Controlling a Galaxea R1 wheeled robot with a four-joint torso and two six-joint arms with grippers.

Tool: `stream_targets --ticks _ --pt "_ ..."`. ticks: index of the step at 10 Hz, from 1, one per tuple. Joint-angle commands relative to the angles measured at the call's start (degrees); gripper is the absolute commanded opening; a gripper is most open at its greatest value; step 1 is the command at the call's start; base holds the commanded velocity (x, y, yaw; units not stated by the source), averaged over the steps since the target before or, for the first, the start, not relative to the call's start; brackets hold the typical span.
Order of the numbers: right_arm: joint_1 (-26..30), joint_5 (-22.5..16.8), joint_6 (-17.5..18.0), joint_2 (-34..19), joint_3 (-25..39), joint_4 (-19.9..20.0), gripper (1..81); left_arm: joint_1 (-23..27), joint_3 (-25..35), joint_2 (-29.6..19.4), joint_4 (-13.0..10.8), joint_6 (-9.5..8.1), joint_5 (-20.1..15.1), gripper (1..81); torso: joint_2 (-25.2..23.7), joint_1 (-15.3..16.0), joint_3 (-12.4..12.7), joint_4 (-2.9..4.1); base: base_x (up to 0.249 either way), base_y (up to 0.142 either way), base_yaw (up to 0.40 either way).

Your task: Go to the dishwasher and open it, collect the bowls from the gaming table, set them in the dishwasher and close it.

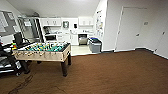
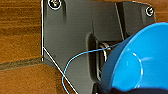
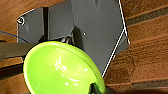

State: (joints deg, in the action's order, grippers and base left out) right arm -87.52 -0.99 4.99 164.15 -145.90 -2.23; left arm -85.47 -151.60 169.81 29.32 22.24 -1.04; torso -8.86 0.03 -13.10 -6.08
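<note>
From the head camera we see a room with brown carpet (image 1: 112, 72) and, on the left, a table-football table (image 1: 43, 51) with a green field and rods, standing on dark legs. Beyond it, at the far end, a small kitchen opens with white cabinets (image 1: 67, 23) above a counter, and under that counter sits the steel-fronted dishwasher (image 1: 83, 40). Just to its right, nearer to us, stands a grey bin (image 1: 95, 45) with a dark top. A white door (image 1: 128, 28) fills the wall on the right. In the left wrist camera we see a blue bowl (image 2: 140, 65) close up, tilted, over the carpet, with a dark part of the left gripper (image 2: 130, 91) touching its rim; we cannot tell how the fingers stand. In the right wrist camera we see a green bowl (image 3: 60, 70), also tilted, and a dark fingertip (image 3: 94, 88) of the right gripper (image 3: 96, 89) lies over its rim, so it appears clamped on that bowl.
</note>
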Motion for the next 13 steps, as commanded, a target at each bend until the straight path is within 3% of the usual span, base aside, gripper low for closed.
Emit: stream_targets --ticks 1,13 --pt "2.2 -3.3 -0.2 -0.7 0.3 -0.7 1.0 2.6 0.8 0.4 -0.3 0.00 -4.9 1.0 0.0 0.0 0.0 0.00 0.210 0.000 0.000" --pt "2.2 -3.3 -0.2 -0.4 0.2 -1.0 1.0 2.5 0.8 0.8 -0.4 0.00 -4.9 1.0 0.0 0.0 0.0 0.00 0.216 0.000 0.000"
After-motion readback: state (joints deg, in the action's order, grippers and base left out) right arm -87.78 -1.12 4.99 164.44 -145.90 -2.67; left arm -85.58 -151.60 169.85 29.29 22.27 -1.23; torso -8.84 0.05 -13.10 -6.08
